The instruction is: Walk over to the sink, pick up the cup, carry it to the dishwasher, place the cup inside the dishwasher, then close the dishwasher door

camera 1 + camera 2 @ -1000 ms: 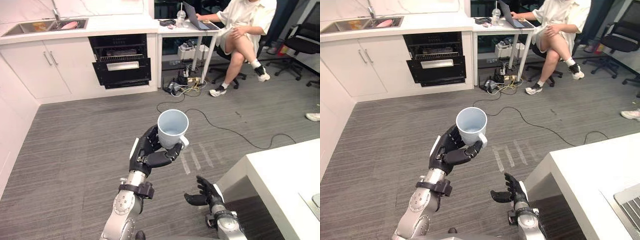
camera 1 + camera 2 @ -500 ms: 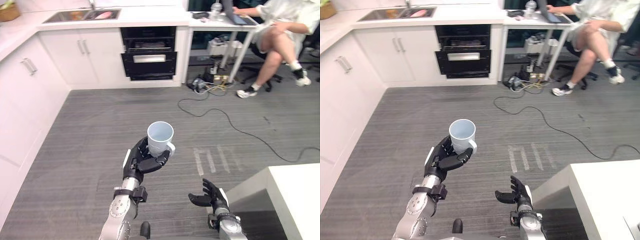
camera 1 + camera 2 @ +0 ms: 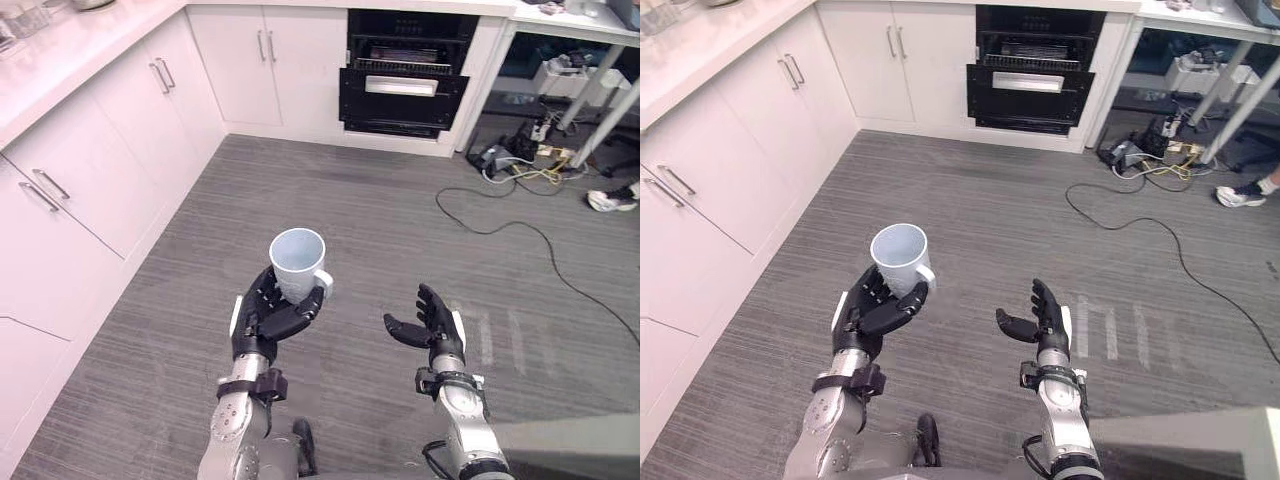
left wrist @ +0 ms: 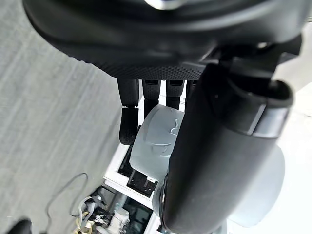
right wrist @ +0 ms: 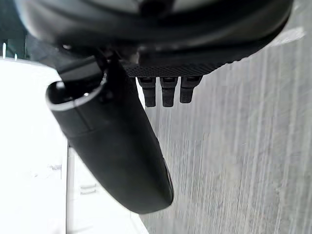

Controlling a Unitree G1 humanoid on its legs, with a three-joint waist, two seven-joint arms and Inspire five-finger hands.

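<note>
Left hand: clenched round the lower body of the cup, thumb across the near wall. Held mid-air over the floor, in front of the robot.
Cup: upright, mouth up, looks empty, handle to the right. Probably kept level and central for a steady carry.
Right hand: empty, fingers relaxed and raised, palm turned left toward the cup, well apart from it. Likely kept free for the door.
Dishwasher: far, slightly right; door open, rack showing. The cup is not yet in it.
Cabinets: along the left and far side, doors closed.
Cable: loose on the floor, far right, off the direct line to the dishwasher.
Tabletop: corner at near right.

Change from the earlier frames: the camera has swung left, so the sink and most of the seated person are out of the picture, and the left cabinets come in. The grasp on the cup is unchanged. The right hand sits higher, but still lower than the left.
</note>
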